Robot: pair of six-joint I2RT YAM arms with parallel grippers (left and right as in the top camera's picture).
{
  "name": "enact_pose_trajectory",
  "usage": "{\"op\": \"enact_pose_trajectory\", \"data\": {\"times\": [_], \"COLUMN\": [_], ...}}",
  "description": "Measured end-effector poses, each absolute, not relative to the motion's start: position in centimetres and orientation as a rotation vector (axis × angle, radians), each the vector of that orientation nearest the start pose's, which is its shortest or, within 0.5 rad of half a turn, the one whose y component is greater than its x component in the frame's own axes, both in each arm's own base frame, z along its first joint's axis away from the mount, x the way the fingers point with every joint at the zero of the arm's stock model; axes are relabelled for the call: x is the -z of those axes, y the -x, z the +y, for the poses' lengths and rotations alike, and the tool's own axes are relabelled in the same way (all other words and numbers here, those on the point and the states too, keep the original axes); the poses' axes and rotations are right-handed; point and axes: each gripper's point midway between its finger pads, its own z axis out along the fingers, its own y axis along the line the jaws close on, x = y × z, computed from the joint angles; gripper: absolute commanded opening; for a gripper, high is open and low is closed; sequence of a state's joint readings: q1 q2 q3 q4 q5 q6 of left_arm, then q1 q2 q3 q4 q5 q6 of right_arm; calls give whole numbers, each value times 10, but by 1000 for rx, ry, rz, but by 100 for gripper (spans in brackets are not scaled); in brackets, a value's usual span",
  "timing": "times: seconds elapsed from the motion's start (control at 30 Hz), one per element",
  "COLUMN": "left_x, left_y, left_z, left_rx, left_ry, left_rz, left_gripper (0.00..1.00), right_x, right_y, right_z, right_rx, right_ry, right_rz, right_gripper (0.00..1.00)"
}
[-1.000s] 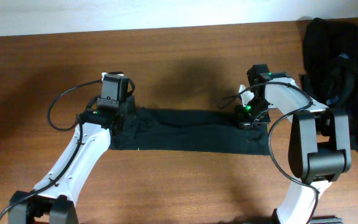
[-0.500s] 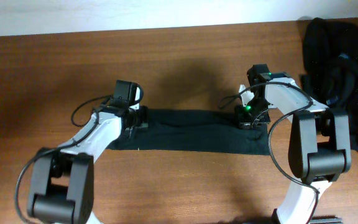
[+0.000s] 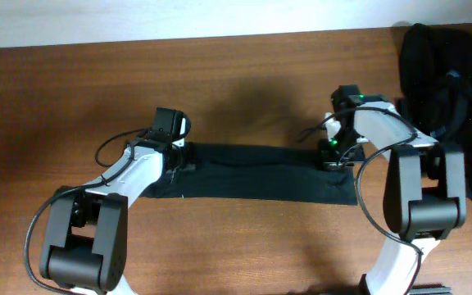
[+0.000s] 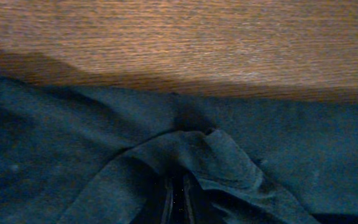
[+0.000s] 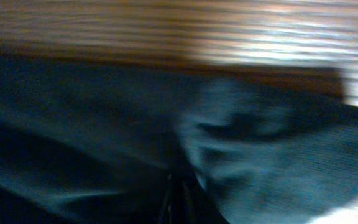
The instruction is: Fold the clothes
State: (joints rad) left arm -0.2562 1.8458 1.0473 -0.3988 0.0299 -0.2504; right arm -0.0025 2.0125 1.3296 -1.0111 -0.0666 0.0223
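Observation:
A black garment (image 3: 260,174) lies on the wooden table (image 3: 72,98), folded into a long flat strip running left to right. My left gripper (image 3: 176,161) is at the strip's upper left corner. In the left wrist view its narrow jaws (image 4: 178,200) are shut on a raised fold of the black fabric (image 4: 219,155). My right gripper (image 3: 335,157) is at the strip's upper right end. The right wrist view is blurred, with its jaws (image 5: 178,200) close together and bunched cloth (image 5: 272,149) gathered round them. More black clothes (image 3: 445,82) lie heaped at the far right.
The heap of black clothes fills the table's right edge, close beside my right arm (image 3: 420,197). Bare wood runs behind the strip to the table's far edge (image 3: 220,37) and in front of it between the two arms.
My left arm has swung in and folded at the elbow, its gripper coming down and a little right onto the strip. My right gripper has edged slightly right. The strip lies much the same.

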Motion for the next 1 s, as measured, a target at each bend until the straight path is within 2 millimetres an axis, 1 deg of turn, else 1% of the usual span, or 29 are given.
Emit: {"op": "enact_pose_trajectory", "data": {"times": [0.13,0.23,0.33,0.37,0.43,0.47,0.5,0.53,0.57,0.6,0.63,0.73,0.83,0.9,1.0], "left_x": [-5,-5,-5,-5,-5,-5,-5,-5,-5,-5,-5,-5,-5,-6,-7], "left_y": [-381,-381,-381,-381,-381,-381,-381,-381,-381,-381,-381,-381,-381,-382,-382], "left_z": [-103,-102,-100,-100,-100,-100,-100,-100,-99,-99,-99,-98,-98,-98,-98], "left_rx": [144,131,119,117,113,113,113,113,112,111,107,96,96,96,97], "left_ry": [-18,-18,-18,-18,-17,-17,-17,-17,-17,-16,-14,-23,-23,-23,-23], "left_rz": [2782,2782,2783,2783,2783,2783,2783,2783,2783,2783,2783,2782,2782,2782,2782], "left_gripper": [9,10,14,14,14,14,14,14,9,4,1,1,1,1,1], "right_x": [-2,-8,-22,-28,-43,-50,-57,-66,-74,-84,-90,-105,-108,-108,-106], "right_y": [-331,-330,-333,-335,-341,-343,-344,-345,-345,-344,-344,-346,-355,-368,-382], "right_z": [-14,-26,-37,-40,-40,-39,-35,-31,-25,-16,-9,20,50,71,95], "right_rx": [-96,-109,-120,-121,-125,-130,-139,-153,-170,-195,-213,-281,-326,-344,-367], "right_ry": [-165,-237,-293,-305,-304,-297,-286,-266,-250,-225,-195,-80,43,126,190], "right_rz": [3260,3266,3265,3263,3252,3246,3240,3233,3223,3209,3199,3154,3107,3042,2963], "right_gripper": [13,13,15,15,15,13,7,4,6,4,4,4,4,4,4]}}
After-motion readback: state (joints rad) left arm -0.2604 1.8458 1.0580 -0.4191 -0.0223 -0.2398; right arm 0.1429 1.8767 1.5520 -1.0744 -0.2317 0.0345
